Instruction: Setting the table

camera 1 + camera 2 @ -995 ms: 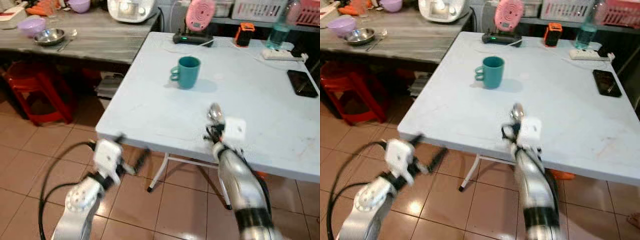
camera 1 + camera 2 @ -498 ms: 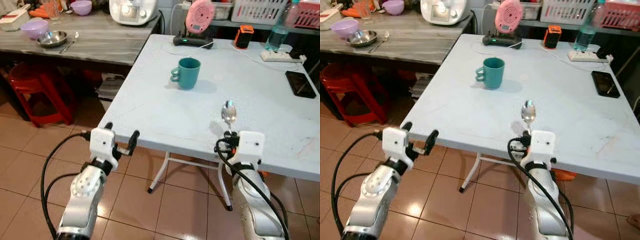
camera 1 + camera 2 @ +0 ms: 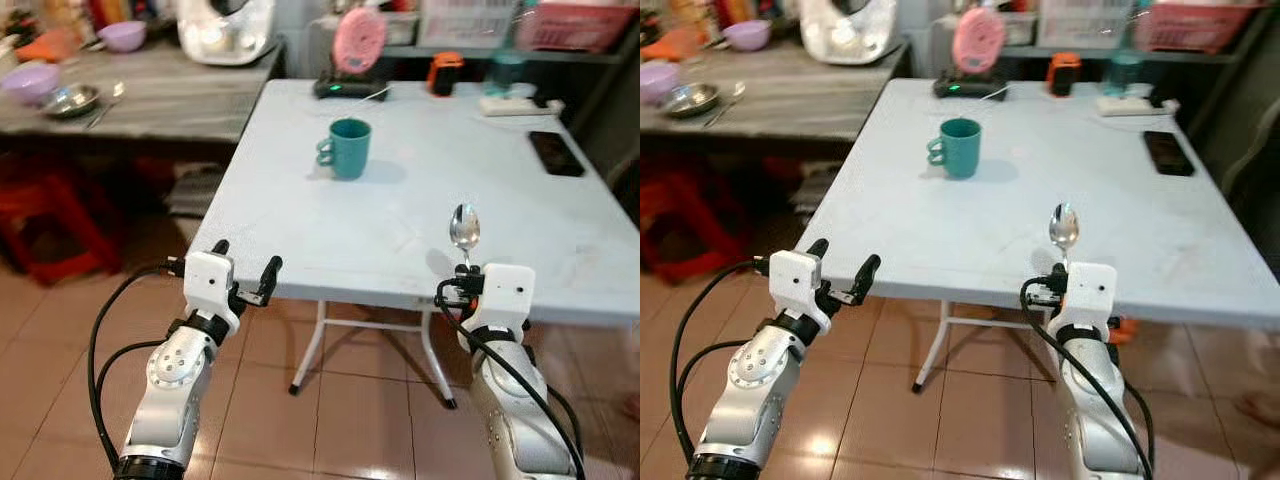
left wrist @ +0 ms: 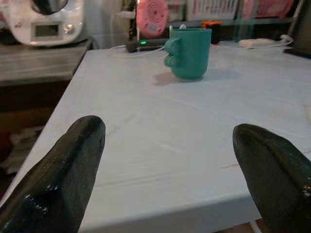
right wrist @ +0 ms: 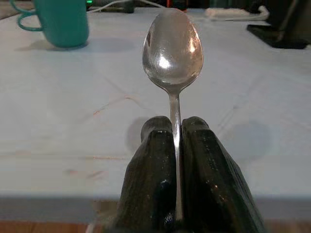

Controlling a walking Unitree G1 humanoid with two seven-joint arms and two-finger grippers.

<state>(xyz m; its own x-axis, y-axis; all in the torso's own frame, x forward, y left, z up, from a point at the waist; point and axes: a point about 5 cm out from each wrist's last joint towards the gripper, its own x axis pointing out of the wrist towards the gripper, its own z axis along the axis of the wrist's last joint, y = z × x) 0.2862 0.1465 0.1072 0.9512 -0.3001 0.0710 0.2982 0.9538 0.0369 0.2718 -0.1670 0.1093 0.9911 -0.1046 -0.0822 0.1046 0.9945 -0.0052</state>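
Note:
A metal spoon (image 3: 464, 226) points forward over the near edge of the white table (image 3: 420, 235), its handle held in my right gripper (image 5: 174, 127), which is shut on it. The spoon's bowl (image 5: 172, 46) hovers well above the tabletop. A teal mug (image 3: 347, 148) stands upright further in on the table, to the left of the spoon. My left gripper (image 3: 245, 270) is open with nothing between its fingers (image 4: 73, 165), level with the table's near left corner and just short of it.
At the table's far side are a pink clock on a black base (image 3: 356, 45), an orange gadget (image 3: 446, 73), a power strip (image 3: 508, 104) and a black phone (image 3: 553, 153). A grey counter (image 3: 130, 95) with bowls and a white appliance stands left. Tiled floor lies below.
The camera has shifted, so the whole scene sits further left. The right gripper has pulled back toward the table's near edge; the spoon stays in the right gripper.

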